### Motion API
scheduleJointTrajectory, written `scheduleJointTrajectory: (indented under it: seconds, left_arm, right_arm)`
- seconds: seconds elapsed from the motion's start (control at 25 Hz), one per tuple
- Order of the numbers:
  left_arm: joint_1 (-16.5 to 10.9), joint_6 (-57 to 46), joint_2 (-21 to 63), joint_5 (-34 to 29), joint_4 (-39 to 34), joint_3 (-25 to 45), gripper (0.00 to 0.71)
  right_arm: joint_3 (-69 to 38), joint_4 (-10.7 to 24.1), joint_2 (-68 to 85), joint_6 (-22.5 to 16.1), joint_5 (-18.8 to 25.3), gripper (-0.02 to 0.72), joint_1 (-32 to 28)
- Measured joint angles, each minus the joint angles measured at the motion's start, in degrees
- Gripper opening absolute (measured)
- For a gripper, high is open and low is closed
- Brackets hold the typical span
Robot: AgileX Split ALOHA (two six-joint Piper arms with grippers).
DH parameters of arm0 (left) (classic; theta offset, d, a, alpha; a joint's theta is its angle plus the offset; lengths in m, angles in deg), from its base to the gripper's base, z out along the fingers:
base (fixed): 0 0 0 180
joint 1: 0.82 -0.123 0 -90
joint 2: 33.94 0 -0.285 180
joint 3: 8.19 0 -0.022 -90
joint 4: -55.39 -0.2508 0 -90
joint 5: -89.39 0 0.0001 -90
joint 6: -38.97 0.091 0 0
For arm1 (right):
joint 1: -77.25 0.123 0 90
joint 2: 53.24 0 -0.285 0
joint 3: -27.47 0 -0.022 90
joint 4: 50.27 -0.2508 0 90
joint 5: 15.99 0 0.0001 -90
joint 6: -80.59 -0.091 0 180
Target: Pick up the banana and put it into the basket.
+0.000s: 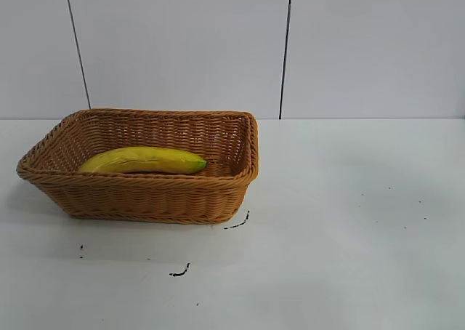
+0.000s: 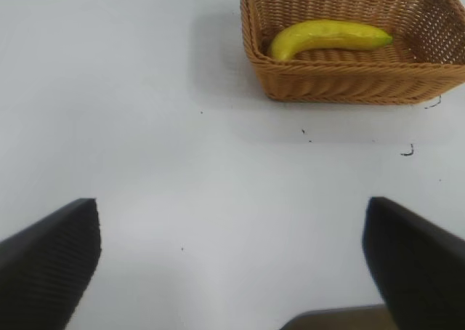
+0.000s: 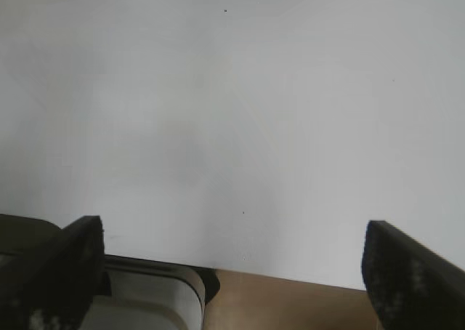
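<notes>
The yellow banana lies inside the woven wicker basket at the left of the white table, and nothing touches it. The left wrist view shows the same banana resting in the basket, well away from my left gripper, which is open over bare table. My right gripper is open too, hovering by the table's edge with nothing between its fingers. Neither arm appears in the exterior view.
Small black marks dot the table in front of the basket. A grey-white base and a brown floor show beyond the table's edge under the right gripper.
</notes>
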Motion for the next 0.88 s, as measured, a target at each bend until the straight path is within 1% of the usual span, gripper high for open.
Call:
scheduleJointTrajectory:
  seconds: [0.04, 0.08, 0.12, 0.2, 0.28, 0.72, 0.88]
  left_arm:
    - [0.0, 0.0, 0.0, 0.0, 0.0, 0.0, 0.695]
    - [0.0, 0.0, 0.0, 0.0, 0.0, 0.0, 0.695]
    - [0.0, 0.0, 0.0, 0.0, 0.0, 0.0, 0.695]
    - [0.0, 0.0, 0.0, 0.0, 0.0, 0.0, 0.695]
    - [0.0, 0.0, 0.0, 0.0, 0.0, 0.0, 0.695]
    - [0.0, 0.0, 0.0, 0.0, 0.0, 0.0, 0.695]
    - [0.0, 0.0, 0.0, 0.0, 0.0, 0.0, 0.695]
  right_arm:
    - [-2.3, 0.0, 3.1, 0.0, -1.5, 0.689, 0.0]
    - [-6.2, 0.0, 8.4, 0.0, -4.1, 0.689, 0.0]
    - [-6.2, 0.0, 8.4, 0.0, -4.1, 0.689, 0.0]
    - [-11.1, 0.3, 15.4, 0.0, -6.3, 0.689, 0.0]
    - [-11.6, 0.4, 19.1, 0.0, -7.2, 0.689, 0.0]
    - [-11.8, 0.2, 35.5, -0.1, -7.9, 0.689, 0.0]
    - [-11.8, 0.2, 37.2, 0.0, -7.9, 0.689, 0.0]
